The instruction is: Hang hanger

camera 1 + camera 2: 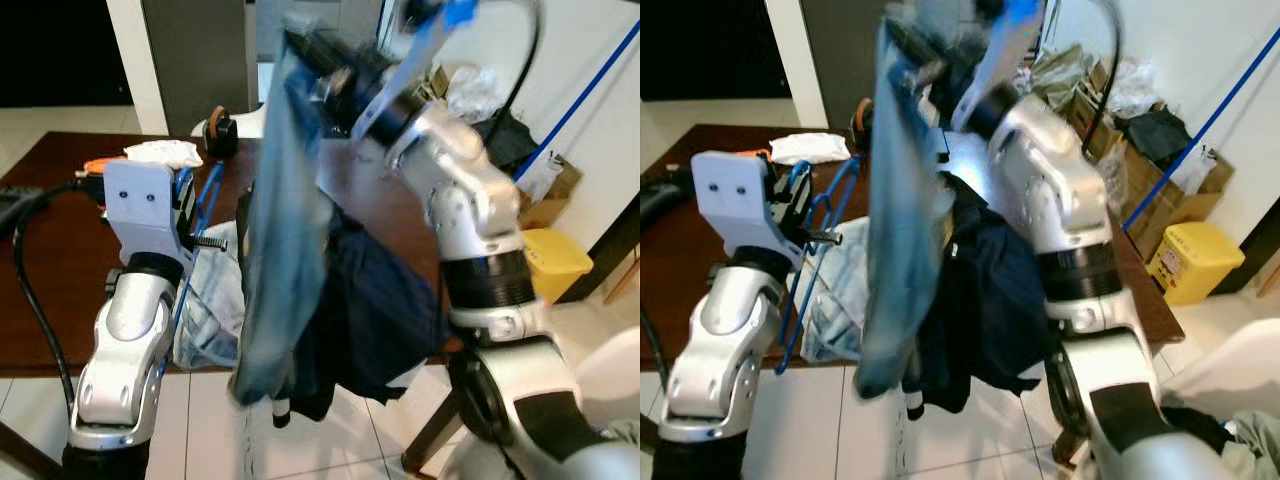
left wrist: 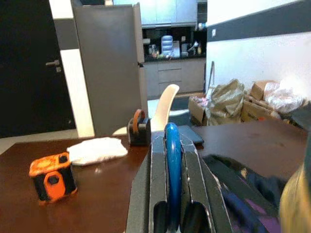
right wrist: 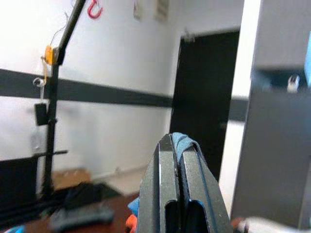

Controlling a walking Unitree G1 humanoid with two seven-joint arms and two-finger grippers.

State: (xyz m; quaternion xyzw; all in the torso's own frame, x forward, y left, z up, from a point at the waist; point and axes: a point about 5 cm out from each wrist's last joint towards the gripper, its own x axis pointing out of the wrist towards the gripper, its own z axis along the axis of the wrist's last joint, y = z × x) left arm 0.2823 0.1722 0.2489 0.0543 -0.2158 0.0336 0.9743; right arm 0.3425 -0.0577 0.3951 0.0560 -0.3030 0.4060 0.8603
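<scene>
Above the table (image 1: 60,290), your right gripper (image 3: 177,145) pinches the blue garment (image 1: 280,220), your left gripper (image 2: 170,145) clamps the blue hanger (image 1: 815,250); next, thread hanger into garment.

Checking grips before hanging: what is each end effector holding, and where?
Left end effector pinches the blue hanger's wire; right end effector pinches the blue garment's top edge.

No words, numbers or signs can be read in these pictures. The orange box (image 2: 52,175) on the brown surface (image 2: 97,204) has no clear letters, and the yellow bin (image 1: 556,262) beside that surface shows none either.
</scene>
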